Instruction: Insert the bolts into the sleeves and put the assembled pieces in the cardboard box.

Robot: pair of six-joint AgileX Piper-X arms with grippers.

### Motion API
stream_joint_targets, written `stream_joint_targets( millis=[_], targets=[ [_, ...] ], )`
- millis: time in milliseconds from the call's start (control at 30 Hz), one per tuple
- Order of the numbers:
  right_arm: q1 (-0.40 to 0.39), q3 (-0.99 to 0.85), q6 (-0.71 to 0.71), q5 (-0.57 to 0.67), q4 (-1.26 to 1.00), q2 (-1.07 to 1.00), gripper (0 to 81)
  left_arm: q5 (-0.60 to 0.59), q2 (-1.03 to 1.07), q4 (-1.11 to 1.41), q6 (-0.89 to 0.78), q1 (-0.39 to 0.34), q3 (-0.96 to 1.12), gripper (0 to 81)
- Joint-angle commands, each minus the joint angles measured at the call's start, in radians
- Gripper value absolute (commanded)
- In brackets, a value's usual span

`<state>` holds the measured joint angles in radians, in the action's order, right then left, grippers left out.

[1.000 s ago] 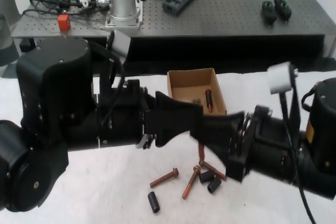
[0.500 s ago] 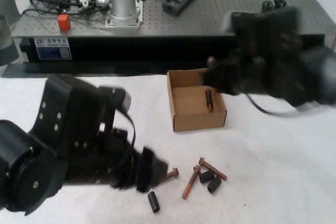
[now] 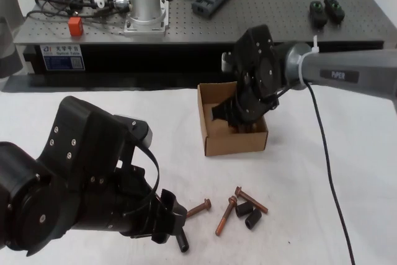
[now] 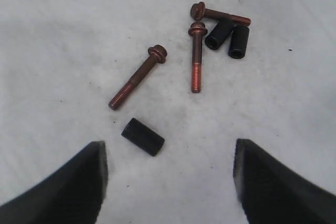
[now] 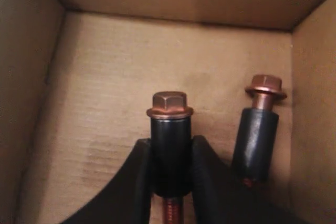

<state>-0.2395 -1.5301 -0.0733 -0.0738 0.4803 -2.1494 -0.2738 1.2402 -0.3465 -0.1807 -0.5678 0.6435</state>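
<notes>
Right gripper (image 5: 170, 153) is clamped on an assembled bolt-and-sleeve (image 5: 169, 114) inside the cardboard box (image 5: 42, 77), just beside a finished piece (image 5: 257, 129) along one wall. Left gripper (image 4: 169, 150) hangs spread wide over a loose sleeve (image 4: 143, 136) near the bench's near edge. Risk: a tilted release could let the bolt slide out, or drop it onto the finished piece.

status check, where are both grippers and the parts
Right gripper shut on assembled piece, inside box beside second piece. Left gripper open above loose sleeve. Loose bolts nearby, none blocking.
</notes>
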Motion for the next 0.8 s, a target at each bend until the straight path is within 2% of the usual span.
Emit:
stream_joint_targets(
  millis=[0, 100, 167, 233, 333, 500, 767],
  targets=[
    [0.005, -0.026, -0.002, 0.002, 0.002, 0.011, 8.5, 0.009, -0.005, -0.003, 0.01, -0.003, 0.003, 49.4],
    [0.005, -0.026, -0.002, 0.009, -0.023, 0.048, 31.7, 0.009, -0.005, -0.005, 0.01, -0.003, 0.003, 49.4],
    [0.007, -0.026, 0.011, 0.038, -0.021, 0.091, 40.1, 0.009, -0.005, -0.005, 0.01, -0.003, 0.003, 49.4],
    [0.006, -0.024, 0.036, 0.054, 0.017, 0.148, 39.2, 0.009, -0.005, -0.005, 0.01, -0.003, 0.003, 49.4],
    [0.006, 0.0, 0.106, 0.061, 0.159, 0.267, 33.3, 0.009, -0.005, -0.005, 0.01, -0.003, 0.003, 49.4],
    [-0.026, 0.13, 0.256, 0.099, 0.404, 0.417, 25.1, 0.009, -0.005, -0.005, 0.01, -0.003, 0.003, 49.4],
    [-0.092, 0.293, 0.329, 0.074, 0.392, 0.362, 25.0, 0.009, -0.005, -0.005, 0.01, -0.003, 0.003, 49.4]
  ],
)
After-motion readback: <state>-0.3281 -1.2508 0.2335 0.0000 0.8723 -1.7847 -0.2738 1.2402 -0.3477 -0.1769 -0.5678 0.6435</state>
